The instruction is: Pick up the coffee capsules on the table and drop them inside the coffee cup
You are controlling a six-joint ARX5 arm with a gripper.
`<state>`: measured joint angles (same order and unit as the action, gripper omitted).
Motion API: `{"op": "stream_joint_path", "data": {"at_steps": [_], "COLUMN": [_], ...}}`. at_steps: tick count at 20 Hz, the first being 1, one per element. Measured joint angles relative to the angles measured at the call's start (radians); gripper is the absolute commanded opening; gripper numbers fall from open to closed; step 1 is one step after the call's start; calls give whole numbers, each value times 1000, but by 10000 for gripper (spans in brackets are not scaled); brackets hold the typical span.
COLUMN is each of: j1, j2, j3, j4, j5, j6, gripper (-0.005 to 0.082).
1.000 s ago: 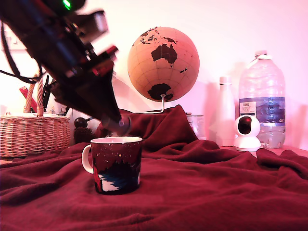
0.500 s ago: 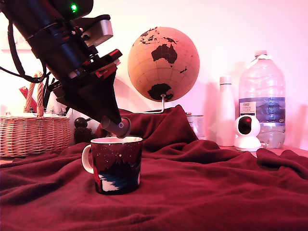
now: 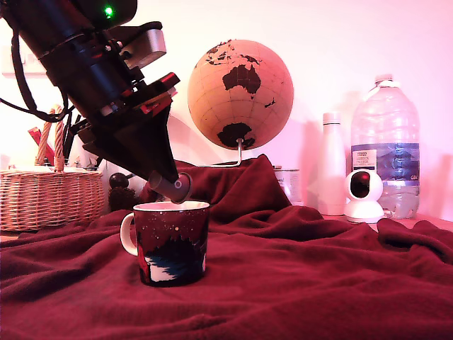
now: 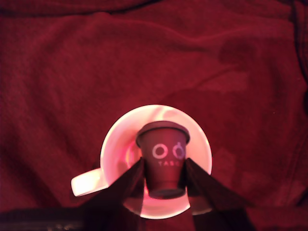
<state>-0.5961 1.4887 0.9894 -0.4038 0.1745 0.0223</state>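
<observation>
My gripper (image 3: 170, 186) is shut on a coffee capsule (image 3: 177, 188), held tilted just above the coffee cup (image 3: 172, 242). The capsule (image 4: 163, 156) looks dark here, with a wider flat rim and two pale ring marks. It sits between the black fingers (image 4: 130, 180) of the gripper (image 4: 163, 167), over the cup's pale inner rim (image 4: 113, 139). The cup is dark with white speckles and a white handle (image 4: 87, 181), and it stands upright on the table's rumpled dark red blanket (image 3: 304, 283).
A wicker basket (image 3: 49, 198) stands at the exterior view's left. A globe (image 3: 241, 92) is behind the cup. At the exterior view's right stand a clear canister (image 3: 289, 183), a white bottle (image 3: 331, 163), a small white camera (image 3: 362, 195) and a big water bottle (image 3: 384, 142).
A second ago the arm was blurred with motion; it has now settled. The capsule stays in the fingers just above the cup's rim, with almost no shift in the last half second.
</observation>
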Motion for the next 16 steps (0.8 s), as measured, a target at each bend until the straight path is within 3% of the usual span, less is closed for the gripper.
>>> {"op": "stream_joint_path", "data": {"at_steps": [1,2,11,14,16], "j1": [0,0,0,0,0], "j2": [0,0,0,0,0], "j3": [0,0,0,0,0], "j4": [0,0,14,23,22], "j5": [0,0,-5,-5,-4], "j6": [0,0,0,0,0], "gripper": [687,695,688,601,490]}}
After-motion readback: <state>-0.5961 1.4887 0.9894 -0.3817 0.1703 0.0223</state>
